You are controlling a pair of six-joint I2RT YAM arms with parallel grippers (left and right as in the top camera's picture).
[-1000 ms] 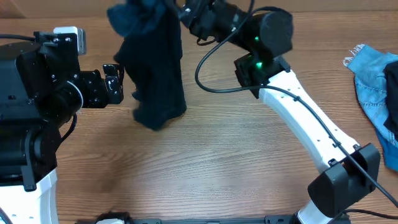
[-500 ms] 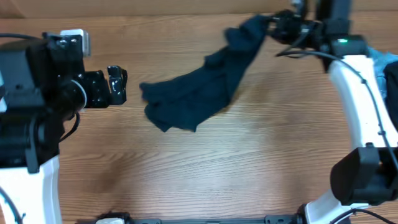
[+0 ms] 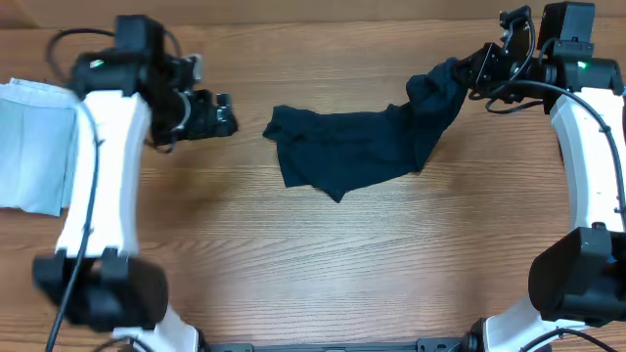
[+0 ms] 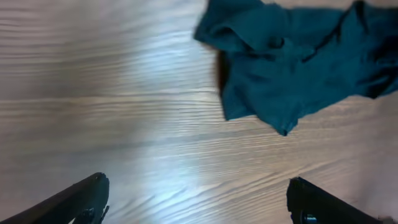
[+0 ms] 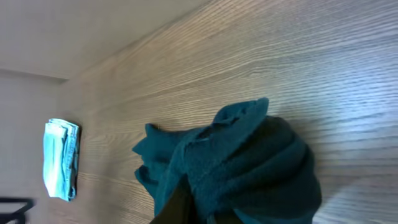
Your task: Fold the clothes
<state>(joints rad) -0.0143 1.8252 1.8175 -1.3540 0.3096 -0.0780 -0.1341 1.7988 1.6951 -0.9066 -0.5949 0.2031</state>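
Woodgrain table (image 3: 323, 254); crumpled thin navy garment (image 3: 342, 156) clenched in right jaws, left jaws spread.

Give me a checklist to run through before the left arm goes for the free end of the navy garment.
1. Right gripper has a hold on the thin dark navy garment: ok, it is shut on a bunched end raised off the wooden table.
2. Left gripper ready to grasp: ok, jaws wide, nothing between them.
3. Free end reachable: ok, it lies flat on the table just ahead of the left gripper, not touching it.
4. Garment spread smooth: not ok, it is wrinkled and its edges are uneven.
5. Which part of the garment is held: cannot tell.
6. Folded pale blue cloth out of the way: ok, it sits at the table's left edge, apart from the garment.
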